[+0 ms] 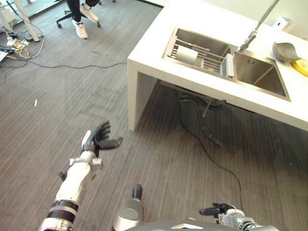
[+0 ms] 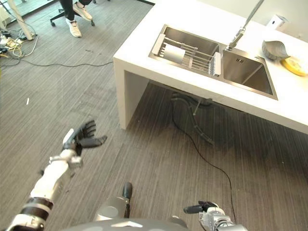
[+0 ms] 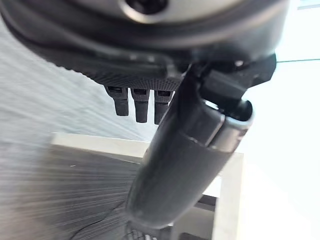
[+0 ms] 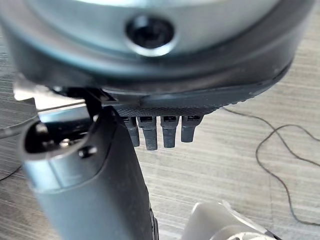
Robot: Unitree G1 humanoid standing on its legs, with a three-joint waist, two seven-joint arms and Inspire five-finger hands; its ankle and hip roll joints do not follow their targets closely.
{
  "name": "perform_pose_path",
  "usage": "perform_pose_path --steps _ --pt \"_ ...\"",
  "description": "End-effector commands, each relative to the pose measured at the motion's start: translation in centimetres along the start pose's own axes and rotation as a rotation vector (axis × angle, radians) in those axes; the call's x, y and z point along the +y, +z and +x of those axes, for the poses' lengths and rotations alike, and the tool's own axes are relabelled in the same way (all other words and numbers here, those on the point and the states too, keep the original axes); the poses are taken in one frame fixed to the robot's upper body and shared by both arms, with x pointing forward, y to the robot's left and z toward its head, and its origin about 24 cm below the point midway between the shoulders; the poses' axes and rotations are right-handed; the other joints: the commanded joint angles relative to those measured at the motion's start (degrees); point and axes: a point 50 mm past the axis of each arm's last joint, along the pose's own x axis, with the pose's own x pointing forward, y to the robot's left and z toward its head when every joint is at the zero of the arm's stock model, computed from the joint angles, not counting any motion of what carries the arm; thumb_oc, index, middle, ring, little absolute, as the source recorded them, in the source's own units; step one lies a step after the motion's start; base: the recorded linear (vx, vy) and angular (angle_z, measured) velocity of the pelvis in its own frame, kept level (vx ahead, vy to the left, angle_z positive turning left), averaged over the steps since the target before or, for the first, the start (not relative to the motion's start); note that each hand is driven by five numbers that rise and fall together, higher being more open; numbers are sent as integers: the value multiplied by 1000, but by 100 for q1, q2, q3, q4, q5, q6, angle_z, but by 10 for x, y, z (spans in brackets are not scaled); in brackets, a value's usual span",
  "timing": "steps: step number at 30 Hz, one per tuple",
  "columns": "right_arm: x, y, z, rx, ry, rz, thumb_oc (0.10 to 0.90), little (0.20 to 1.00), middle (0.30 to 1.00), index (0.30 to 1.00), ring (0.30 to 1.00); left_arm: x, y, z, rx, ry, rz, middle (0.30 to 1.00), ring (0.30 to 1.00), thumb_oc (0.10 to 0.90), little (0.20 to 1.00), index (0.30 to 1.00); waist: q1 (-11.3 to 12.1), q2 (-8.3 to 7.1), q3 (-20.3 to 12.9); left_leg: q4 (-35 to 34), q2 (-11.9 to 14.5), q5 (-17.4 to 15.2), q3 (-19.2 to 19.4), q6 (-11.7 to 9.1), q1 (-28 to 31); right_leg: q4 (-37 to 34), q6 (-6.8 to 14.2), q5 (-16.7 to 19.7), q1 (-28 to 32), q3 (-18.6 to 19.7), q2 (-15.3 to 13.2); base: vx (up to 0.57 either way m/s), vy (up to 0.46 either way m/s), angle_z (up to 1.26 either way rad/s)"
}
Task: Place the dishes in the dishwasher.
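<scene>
Left hand [image 1: 100, 137]: raised over bare floor [image 1: 57, 96], fingers spread and relaxed, holding nothing. Its wrist view shows the fingers [image 3: 141, 102] straight, with the thumb [image 3: 185, 165] extended and nothing between them.

Ahead of that hand and off to its right stands the white counter [image 1: 202, 62] with a steel double sink [image 1: 260, 72]. A wire rack [image 1: 199, 54] sits in the basin nearer the hand, and one pale cup lies on its side in it. Well apart from both hands. No dishwasher is evident.

Right hand [image 1: 219, 210]: low, close to the body. Its wrist view shows fingers [image 4: 160, 131] hanging straight and a free thumb; empty.

Past the faucet [image 1: 257, 24], on the counter beyond the sink, lie a grey bowl [image 1: 285, 51] and a yellow item [image 1: 301, 66], possibly a cloth; the edge of view cuts it off.

Assessment: the step is the approach. Close on the counter first, squarely to the rack. Keep the left hand wide until over the cup, then take it by its sides, lifting straight up to avoid catching the wires.

A seated person's legs [image 1: 79, 14] are far beyond the left hand; no obstruction.
</scene>
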Motion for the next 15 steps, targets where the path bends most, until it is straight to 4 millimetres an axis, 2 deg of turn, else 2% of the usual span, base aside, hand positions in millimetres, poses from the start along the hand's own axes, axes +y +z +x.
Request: perform_pose_path --steps 1,2,3,4,5,7,8,9,10,12,14,15 --pt "-27 -4 -1 14 -64 -22 800 900 900 900 900 -6 84 4 -400 -16 -5 900 900 800 900 900 -39 343 -62 44 136 -494 108 -475 117 -1817 -187 783 -59 -565 303 371 -13 -17" --pt "-28 -6 -1 13 -64 -24 800 900 900 900 900 -6 101 3 -469 -17 10 900 900 800 900 900 -71 312 -51 22 88 -549 99 -527 217 -2309 -268 616 -60 -644 241 349 -93 -8" --pt "-28 -6 -1 11 -61 -22 800 900 900 900 900 -4 114 1 -523 -16 18 900 900 800 900 900 -91 281 -42 -3 85 -620 109 -599 336 -2889 -298 601 -58 -766 164 328 -153 -4" --pt "-27 -7 -2 12 -59 -20 800 900 900 900 900 -3 127 0 -577 -17 32 900 900 800 900 900 -114 272 -50 -44 125 -687 130 -685 455 -3443 -283 721 -103 -879 83 212 -129 4" --pt "-27 -7 -2 12 -58 -19 800 900 900 900 900 -3 127 0 -577 -17 33 900 900 800 900 900 -113 282 -46 -48 142 -689 126 -692 466 -3493 -286 744 -70 -892 112 255 -134 7" --pt "-24 -11 -2 18 -41 -12 800 900 900 900 900 -3 152 -3 -686 4 46 900 900 800 900 900 -233 271 -66 -98 155 -867 25 -844 722 -4308 -221 1021 -251 -695 -6 405 -108 11" --pt "-13 -27 -3 43 -2 -19 800 900 900 900 900 -2 164 -7 -752 26 47 900 900 800 900 900 -383 212 -89 -70 96 -1019 5 -869 932 -4505 -145 1317 -344 -371 -49 500 -73 13" --pt "-5 -37 -4 55 33 -38 800 900 900 900 900 -2 171 -11 -793 35 58 900 900 800 900 900 -491 165 -118 -42 70 -1117 46 -879 1002 -4523 -103 1413 -312 -324 -67 467 -53 18" --pt "0 -39 -4 47 53 -60 800 900 900 900 900 -1 174 -13 -812 48 64 900 900 800 900 900 -604 136 -166 -6 51 -1197 50 -874 1077 -4516 -126 1465 -291 -243 -38 386 -49 24" --pt "4 -56 -8 63 80 -74 800 900 900 900 900 -1 177 -19 -838 47 81 900 900 800 900 900 -833 146 -306 107 130 -1381 -2 -909 1290 -4507 -194 1403 -236 -152 116 371 -65 12" --pt "5 -60 -9 69 92 -94 800 900 900 900 900 1 176 -21 -842 52 83 900 900 800 900 900 -903 171 -374 212 199 -1460 19 -951 1329 -4563 -212 1382 -188 -178 186 249 -102 -1" --pt "6 -59 -9 46 107 -142 800 900 900 900 900 3 175 -22 -839 59 81 900 900 800 900 900 -971 263 -435 611 368 -1418 5 -1068 1293 -4685 -316 1251 -16 -179 455 172 -122 -12"
